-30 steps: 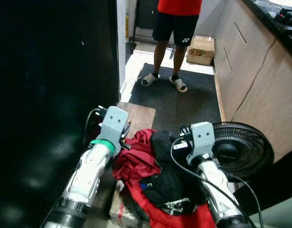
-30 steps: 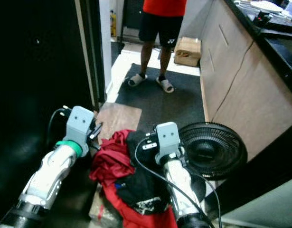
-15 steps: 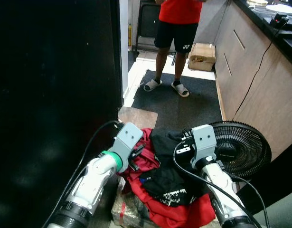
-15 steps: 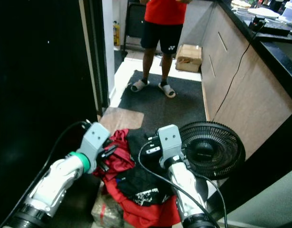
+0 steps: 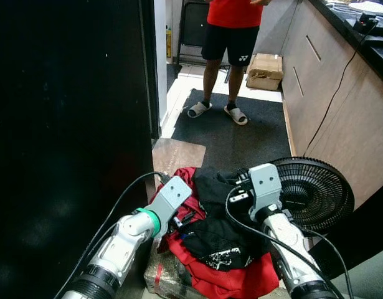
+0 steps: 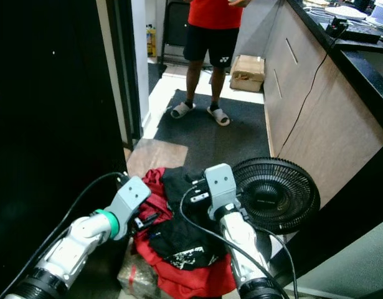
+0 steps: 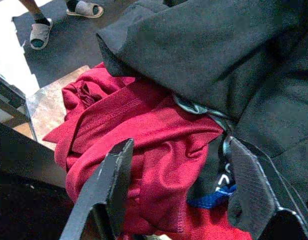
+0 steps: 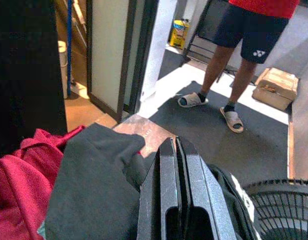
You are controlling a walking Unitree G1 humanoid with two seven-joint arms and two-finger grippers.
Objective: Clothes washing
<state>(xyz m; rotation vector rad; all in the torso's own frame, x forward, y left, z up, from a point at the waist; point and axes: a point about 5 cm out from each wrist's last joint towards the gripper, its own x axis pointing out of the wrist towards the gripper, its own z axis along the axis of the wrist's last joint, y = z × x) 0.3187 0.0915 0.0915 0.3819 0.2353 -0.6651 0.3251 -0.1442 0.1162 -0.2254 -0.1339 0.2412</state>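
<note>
So, laundry pile: your clothes sit low and centre in the eye views, a red garment (image 5: 179, 215) at the left of the heap and a black garment (image 5: 219, 233) with white print draped over it, all heaped on a wrapped bundle (image 5: 163, 274) on the floor. You probably have them bunched like this so one grab can lift several pieces.
Left gripper (image 7: 181, 192): its two black fingers (image 7: 111, 175) stand wide apart and hold nothing; they straddle the fold where the red garment meets the black one. You have it poised for a bite, I judge, not yet closed.
Right gripper (image 8: 178, 200): its fingers are pressed flat together with nothing between them, above the black garment at the pile's right side, beside the fan (image 5: 312, 193). It looks parked there to keep out of the left arm's way.
Count, grippers: two, one spread, one closed empty.
Count, garments: at least two, one red and one black, plus a scrap of blue fabric (image 7: 209, 200); how many more are folded in, you cannot tell.
Count, fans: one, lying at lower right.
Count, people: one person (image 5: 228, 37) standing on the dark mat (image 5: 241, 131) at upper centre, with one cardboard box (image 5: 266, 65) beside them.
Watch: the fan's cord (image 5: 328, 109) up the cabinet at right.
</note>
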